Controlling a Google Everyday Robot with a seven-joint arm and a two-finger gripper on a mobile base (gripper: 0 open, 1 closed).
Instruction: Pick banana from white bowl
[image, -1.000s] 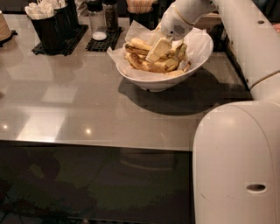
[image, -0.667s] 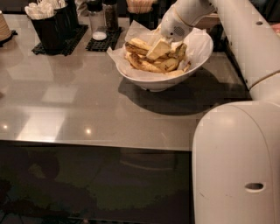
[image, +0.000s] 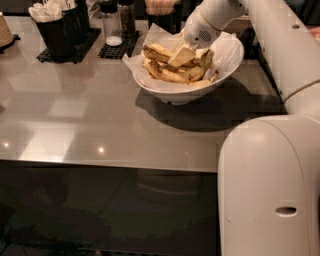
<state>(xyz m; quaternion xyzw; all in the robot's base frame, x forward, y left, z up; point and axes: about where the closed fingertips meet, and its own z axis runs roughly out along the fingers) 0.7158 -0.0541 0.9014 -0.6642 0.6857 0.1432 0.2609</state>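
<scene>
The white bowl (image: 181, 93) stands at the back right of the grey table, lined with crinkled white paper (image: 136, 59). Several bananas lie in it. The brown-bruised banana (image: 172, 76) lies along the near side of the pile, and a yellower one (image: 156, 50) lies behind it. My gripper (image: 183, 56) reaches down from the upper right into the bowl. Its cream tip rests among the bananas, just above the bruised one. The gripper hides part of the pile.
A black caddy of white utensils (image: 56, 29) and salt (image: 112, 26) and pepper (image: 127, 19) shakers on black mats stand at the back left. My own arm and body (image: 272, 190) fill the right side. The table's front edge (image: 110, 165) runs across the middle.
The gripper's tip has shifted very slightly downward within the bowl. The bananas and the bowl have not visibly moved.
</scene>
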